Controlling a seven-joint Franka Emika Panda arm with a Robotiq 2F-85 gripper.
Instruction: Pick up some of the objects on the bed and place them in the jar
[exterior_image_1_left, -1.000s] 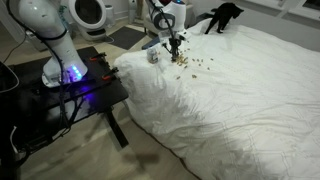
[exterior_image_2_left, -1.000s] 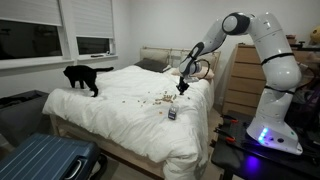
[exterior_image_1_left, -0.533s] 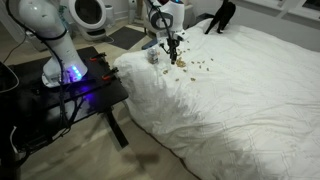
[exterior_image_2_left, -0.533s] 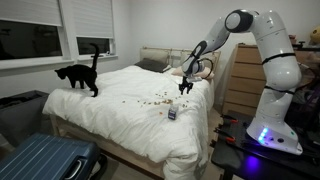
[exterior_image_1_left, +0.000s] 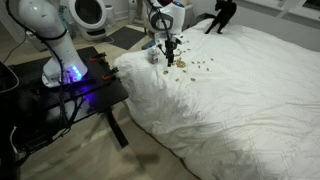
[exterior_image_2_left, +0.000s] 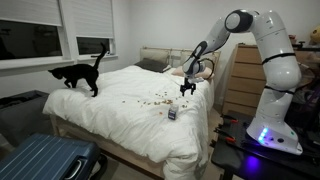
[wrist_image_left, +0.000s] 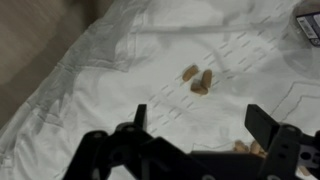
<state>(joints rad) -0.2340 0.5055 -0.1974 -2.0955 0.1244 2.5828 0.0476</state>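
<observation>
- Approach step: hovering with fingers (wrist_image_left: 140, 118) apart, empty, above objects (wrist_image_left: 198, 79) mid-frame on bed (exterior_image_1_left: 230, 100).
- Target jar (exterior_image_1_left: 153, 56) upper right of frame, near objects.
- Next: likely dropping straight down, straddling one bit, pinching gently.

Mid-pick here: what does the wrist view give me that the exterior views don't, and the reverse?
Wrist view only: a close look at three brown bits lying on the bed, just ahead of the open, empty end effector.
Exterior views only: the whole jar standing near the bed's edge, the black cat on the bed's far part, the full scatter of objects, and the arm.
Shared: the white bed, the end effector low over it, and objects beneath.
</observation>
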